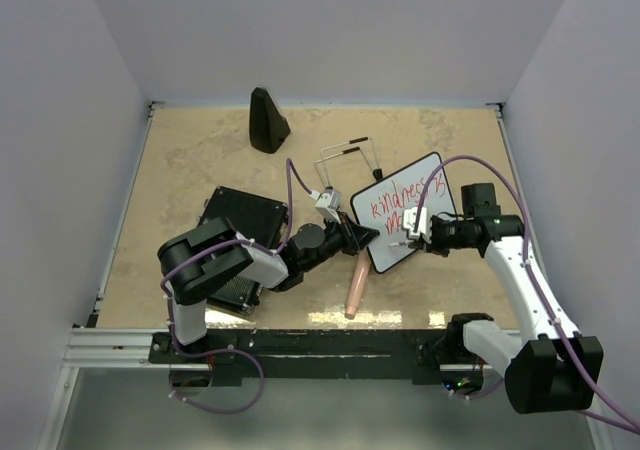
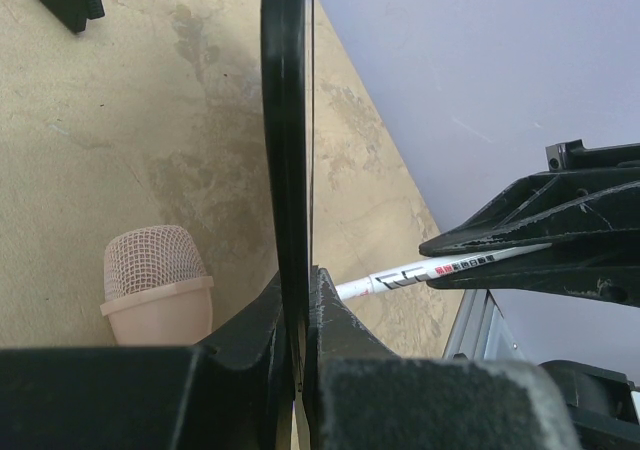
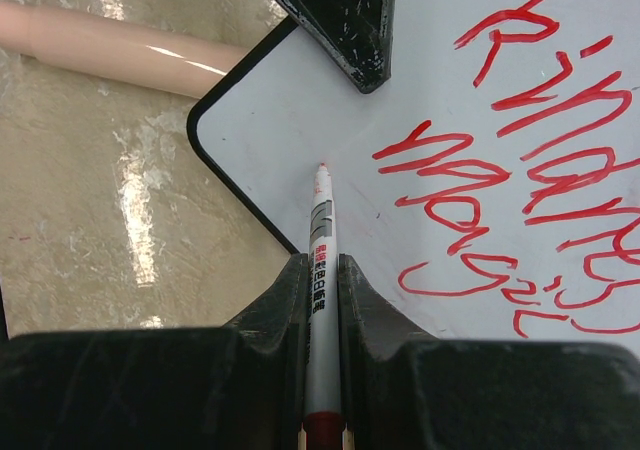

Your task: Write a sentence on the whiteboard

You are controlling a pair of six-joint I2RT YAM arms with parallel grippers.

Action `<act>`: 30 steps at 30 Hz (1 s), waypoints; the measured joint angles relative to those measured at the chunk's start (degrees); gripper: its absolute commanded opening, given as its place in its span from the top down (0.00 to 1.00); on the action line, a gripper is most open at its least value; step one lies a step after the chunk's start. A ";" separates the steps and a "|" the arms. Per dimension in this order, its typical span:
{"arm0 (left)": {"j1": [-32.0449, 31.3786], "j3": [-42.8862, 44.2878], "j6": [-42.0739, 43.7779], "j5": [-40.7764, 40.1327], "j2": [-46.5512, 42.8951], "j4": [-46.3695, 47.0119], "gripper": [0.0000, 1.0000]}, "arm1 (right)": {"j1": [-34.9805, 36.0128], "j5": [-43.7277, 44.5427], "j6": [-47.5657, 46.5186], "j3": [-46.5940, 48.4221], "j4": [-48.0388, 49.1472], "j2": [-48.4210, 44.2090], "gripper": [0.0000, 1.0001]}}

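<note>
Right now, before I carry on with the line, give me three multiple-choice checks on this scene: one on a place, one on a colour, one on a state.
1. The pink microphone lies:
A. on the table, beside the near corner of the whiteboard
B. flat on top of the whiteboard
C. upright against the far wall

2. The writing on the whiteboard is:
A. blue
B. red
C. green

3. The right gripper is:
A. open and empty
B. shut on the marker
C. shut on the microphone

Answers:
1 A: the top view shows it lying on the table just off the board's near corner.
2 B: the right wrist view shows red strokes.
3 B: both fingers press on the marker's barrel, with its tip at the board.
</note>
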 measured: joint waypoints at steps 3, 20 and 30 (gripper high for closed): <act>-0.04 0.00 0.02 -0.02 0.00 0.00 1.00 | 0.28 0.33 0.90 -0.17 0.83 0.00 1.00; 0.07 0.00 0.15 -0.52 0.22 -0.35 1.00 | 1.90 3.21 -0.42 -0.22 -1.53 2.27 1.00; 0.07 0.00 0.26 -0.55 0.22 -0.37 1.00 | 2.73 4.87 -1.95 -0.24 -4.28 4.02 1.00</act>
